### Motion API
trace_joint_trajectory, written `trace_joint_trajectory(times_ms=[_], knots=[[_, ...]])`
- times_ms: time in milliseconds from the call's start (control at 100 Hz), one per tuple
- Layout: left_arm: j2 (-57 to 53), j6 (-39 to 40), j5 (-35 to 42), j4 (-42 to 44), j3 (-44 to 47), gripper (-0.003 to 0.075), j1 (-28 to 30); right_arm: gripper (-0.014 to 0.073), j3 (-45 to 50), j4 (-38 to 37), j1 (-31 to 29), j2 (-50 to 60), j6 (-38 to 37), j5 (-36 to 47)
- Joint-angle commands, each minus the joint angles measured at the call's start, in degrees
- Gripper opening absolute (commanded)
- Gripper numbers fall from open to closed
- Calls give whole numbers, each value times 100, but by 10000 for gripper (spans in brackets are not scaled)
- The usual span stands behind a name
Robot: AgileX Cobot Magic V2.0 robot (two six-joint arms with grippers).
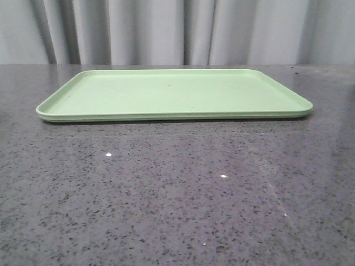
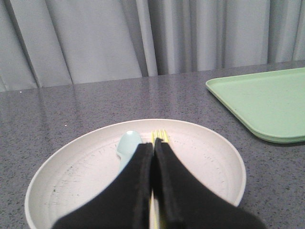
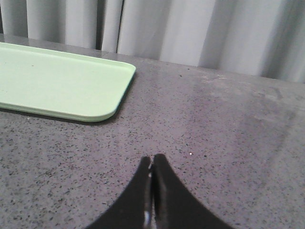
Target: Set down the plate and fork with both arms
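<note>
The cream-white plate (image 2: 228,160) rests on the grey table, seen only in the left wrist view. In it lie the yellow fork (image 2: 160,135), tines showing past my fingertips, and a pale blue spoon (image 2: 128,143) beside it. My left gripper (image 2: 153,144) hangs over the plate's middle, right above the fork's handle, its jaws shut together; a sliver of yellow shows through the slit beneath them. My right gripper (image 3: 152,159) is shut with nothing in it, over bare table to the right of the tray. Neither arm appears in the front view.
A flat light-green tray (image 1: 172,91) lies at the far middle of the speckled table, with nothing on it. Its corner (image 2: 267,100) sits to the right of the plate, and its other end (image 3: 52,81) lies left of my right gripper. Grey curtains hang behind the table.
</note>
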State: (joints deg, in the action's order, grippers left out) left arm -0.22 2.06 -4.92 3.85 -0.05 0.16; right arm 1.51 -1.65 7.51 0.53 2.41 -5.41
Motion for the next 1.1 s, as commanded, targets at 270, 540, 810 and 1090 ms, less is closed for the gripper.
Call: trace_joint_trajectory(times_ms=[270, 540, 810, 1090], knots=[[-168, 50, 492, 2, 78, -20, -51, -120, -26, -18, -38, 141, 56, 462], [-168, 50, 492, 2, 78, -20, -51, -120, -26, -18, -38, 141, 56, 462], [-168, 50, 728, 2, 51, -20, -51, -120, -31, -18, -38, 141, 56, 705], [-73, 50, -142, -162, -788, -20, -51, -120, -769, 27, -38, 120, 50, 370]])
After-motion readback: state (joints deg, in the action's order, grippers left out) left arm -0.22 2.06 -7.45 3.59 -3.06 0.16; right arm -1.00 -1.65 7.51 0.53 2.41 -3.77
